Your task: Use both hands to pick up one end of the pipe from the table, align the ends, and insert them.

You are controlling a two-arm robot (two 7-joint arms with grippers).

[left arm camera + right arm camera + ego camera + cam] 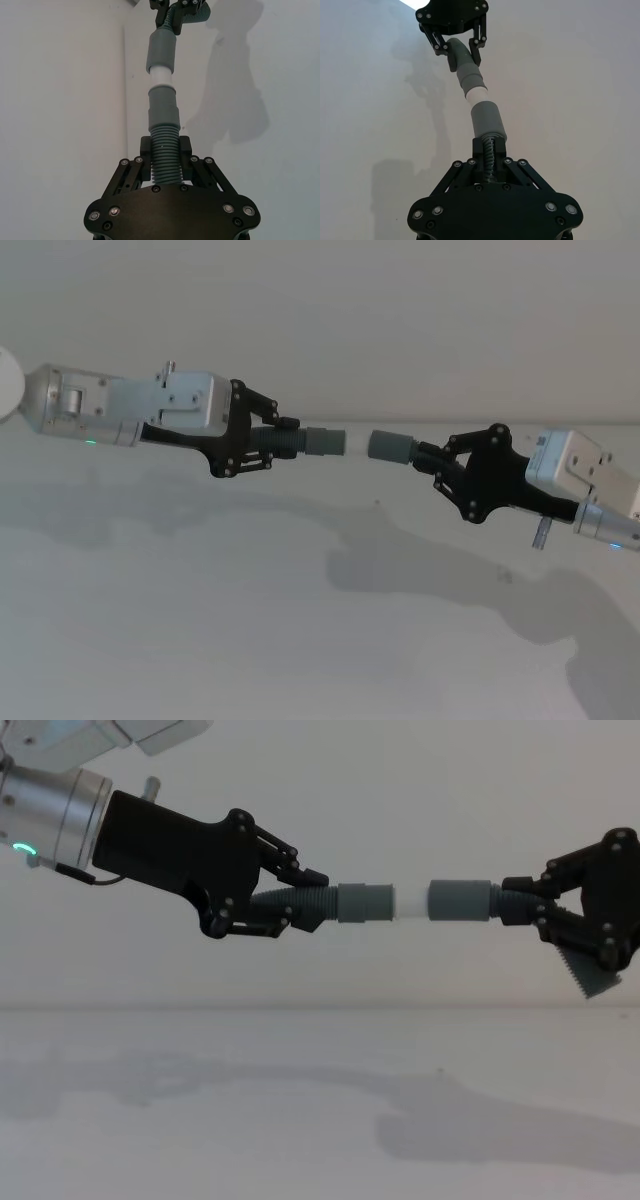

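Dark-grey ribbed hose is what you have in each gripper: the left gripper [262, 440] is clamped on the ribbed middle of the left pipe piece [305, 441], and the right gripper [437, 465] is clamped on the ribbed part of the right pipe piece [392, 447], both held up in the air well above the white bench [300, 620]. The left piece ends in a white spigot [410, 902] that points right, straight toward the open grey collar [459, 901] of the right piece. In the chest view the two run almost level along one left-to-right line, with the spigot tip at or just inside the collar mouth; from the head view a small gap seems to remain, so you cannot be sure the tip has entered. Both arms reach in from their own sides, roughly horizontal and facing each other, neither clearly nearer the joint. Your coming move is probably a straight push together along that shared axis, keeping the collar from drooping off line.
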